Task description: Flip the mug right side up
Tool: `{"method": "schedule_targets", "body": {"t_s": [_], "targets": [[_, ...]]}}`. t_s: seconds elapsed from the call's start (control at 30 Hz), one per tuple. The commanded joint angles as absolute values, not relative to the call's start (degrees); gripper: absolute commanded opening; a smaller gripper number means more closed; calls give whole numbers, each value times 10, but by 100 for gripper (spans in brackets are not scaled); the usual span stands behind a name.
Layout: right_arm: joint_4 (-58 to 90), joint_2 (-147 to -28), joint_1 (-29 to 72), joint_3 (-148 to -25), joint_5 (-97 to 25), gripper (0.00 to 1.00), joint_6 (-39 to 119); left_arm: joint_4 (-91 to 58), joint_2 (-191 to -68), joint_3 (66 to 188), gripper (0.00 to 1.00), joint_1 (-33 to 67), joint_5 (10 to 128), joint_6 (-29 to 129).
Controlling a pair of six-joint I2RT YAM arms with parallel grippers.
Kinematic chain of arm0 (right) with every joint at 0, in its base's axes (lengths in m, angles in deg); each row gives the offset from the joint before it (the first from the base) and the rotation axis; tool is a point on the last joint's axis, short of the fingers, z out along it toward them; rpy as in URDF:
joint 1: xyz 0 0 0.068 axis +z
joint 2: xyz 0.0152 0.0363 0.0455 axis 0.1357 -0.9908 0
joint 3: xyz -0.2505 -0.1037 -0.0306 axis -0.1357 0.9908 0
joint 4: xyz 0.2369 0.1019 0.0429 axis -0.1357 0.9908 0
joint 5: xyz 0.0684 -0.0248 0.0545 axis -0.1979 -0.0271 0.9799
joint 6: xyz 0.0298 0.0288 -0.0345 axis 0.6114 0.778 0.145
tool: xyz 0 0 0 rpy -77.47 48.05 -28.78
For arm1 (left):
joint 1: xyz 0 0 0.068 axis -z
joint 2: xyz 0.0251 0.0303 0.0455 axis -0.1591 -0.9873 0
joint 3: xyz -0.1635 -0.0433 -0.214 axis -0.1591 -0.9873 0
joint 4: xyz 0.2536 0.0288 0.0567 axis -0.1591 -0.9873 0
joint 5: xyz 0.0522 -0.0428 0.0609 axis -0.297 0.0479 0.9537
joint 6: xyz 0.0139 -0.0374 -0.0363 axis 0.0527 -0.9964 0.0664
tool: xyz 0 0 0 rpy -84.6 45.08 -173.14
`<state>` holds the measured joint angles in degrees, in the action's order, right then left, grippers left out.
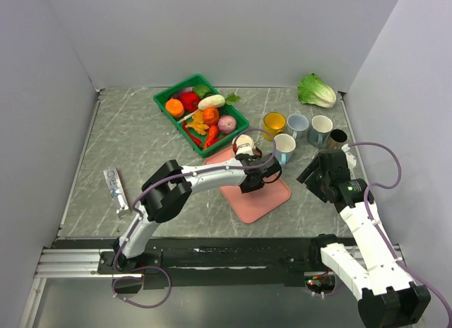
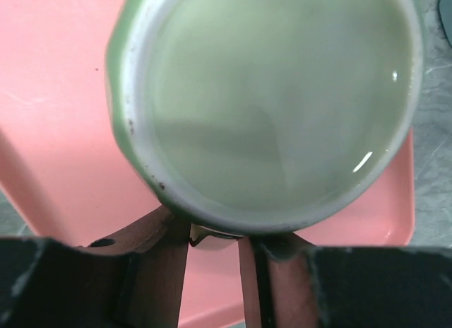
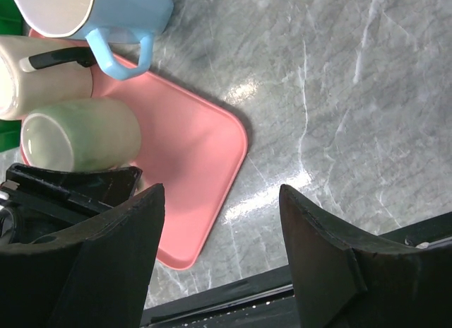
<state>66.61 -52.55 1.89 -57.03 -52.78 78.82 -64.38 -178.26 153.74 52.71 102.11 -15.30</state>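
Nearest the arm bases, the right claw (image 3: 220,194) is hovering released, holding nothing, over bare worktop (image 3: 353,95) just right of the pink tray (image 3: 191,151). Farther in, the green mug (image 3: 81,133) is sitting on that tray, pale round end facing the left claw (image 2: 212,232); standing or tipped, cannot tell. Left fingers (image 2: 166,261) are sitting narrow at the mug's edge, a bit of it between them; clenched or not, cannot tell. Just beside it a cream mug (image 3: 42,66) is resting, and a blue mug (image 3: 120,10) is standing beyond. Farthest back, a green basket (image 1: 164,96) is holding vegetables.
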Motion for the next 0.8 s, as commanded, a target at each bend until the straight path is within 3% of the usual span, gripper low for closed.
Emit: {"method": "schedule_targets", "body": {"t_s": [0.0, 0.37, 0.63, 0.73, 0.77], "targets": [[658, -518, 13, -565, -528, 72, 787, -649, -1734, 1530, 35, 528, 1041, -153], [648, -527, 9, -562, -522, 72, 786, -645, -1719, 1516, 47, 536, 1083, -127], [646, -527, 7, -556, -521, 72, 785, -656, -1730, 1532, 35, 537, 1101, -111], [647, -528, 6, -556, -521, 72, 784, -652, -1727, 1529, 28, 536, 1104, -109], [647, -528, 6, -556, -521, 72, 784, -649, -1725, 1528, 22, 537, 1105, -107]]}}
